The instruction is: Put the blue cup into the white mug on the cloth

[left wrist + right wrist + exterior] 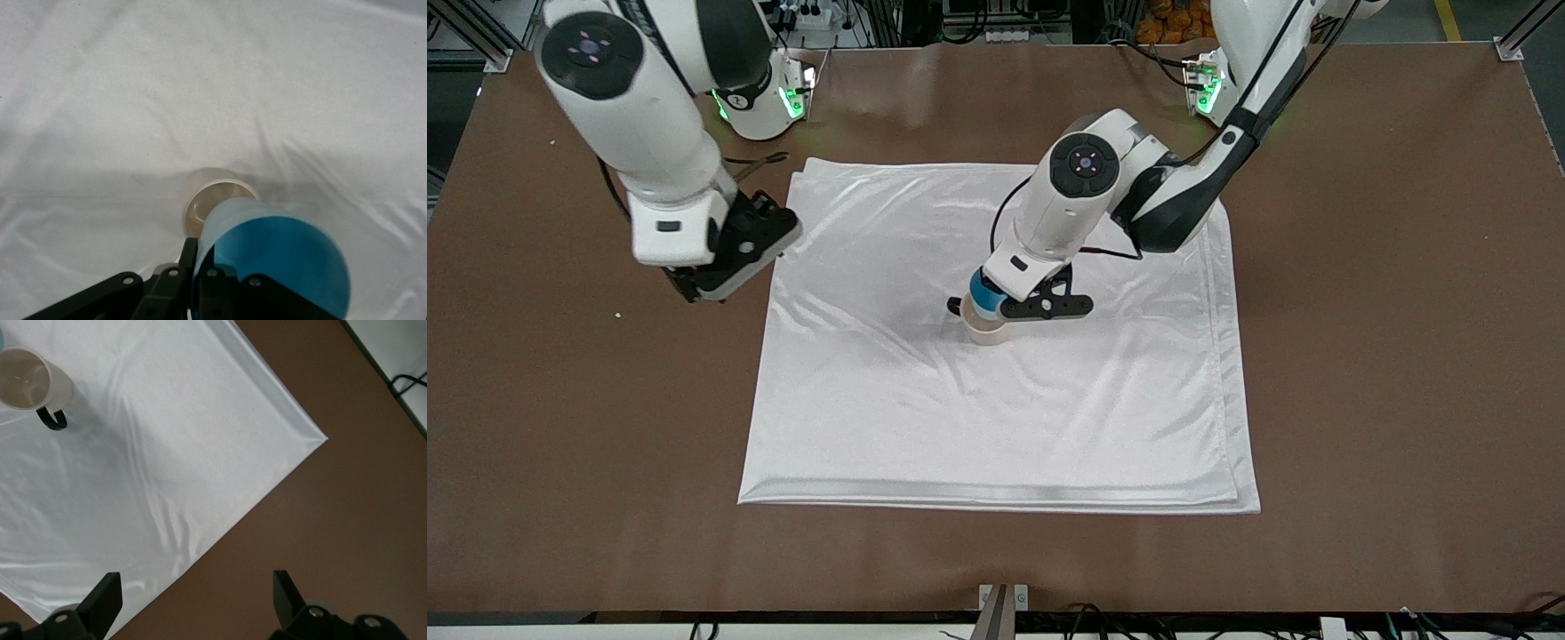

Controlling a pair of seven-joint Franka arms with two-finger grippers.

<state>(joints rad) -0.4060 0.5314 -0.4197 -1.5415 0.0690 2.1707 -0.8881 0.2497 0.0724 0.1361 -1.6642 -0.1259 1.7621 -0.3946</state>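
In the front view, the left arm is bent down over the middle of the cloth [1005,400], a shiny white creased sheet spread on the brown table [1387,356]. The left gripper [996,307] is clamped on the blue cup [985,298], held tilted just above the white mug [985,331], which stands on the cloth. The right gripper [711,284] is moving over the cloth's edge at the right arm's end.

In the left wrist view, the cup's smooth blue inside [280,267] is seen, with the mug's pale round mouth [210,200] beneath.

In the right wrist view, the fingers [103,600] are spread apart over the cloth's folded corner [293,433]; the mug's dark handle [52,419] is visible.
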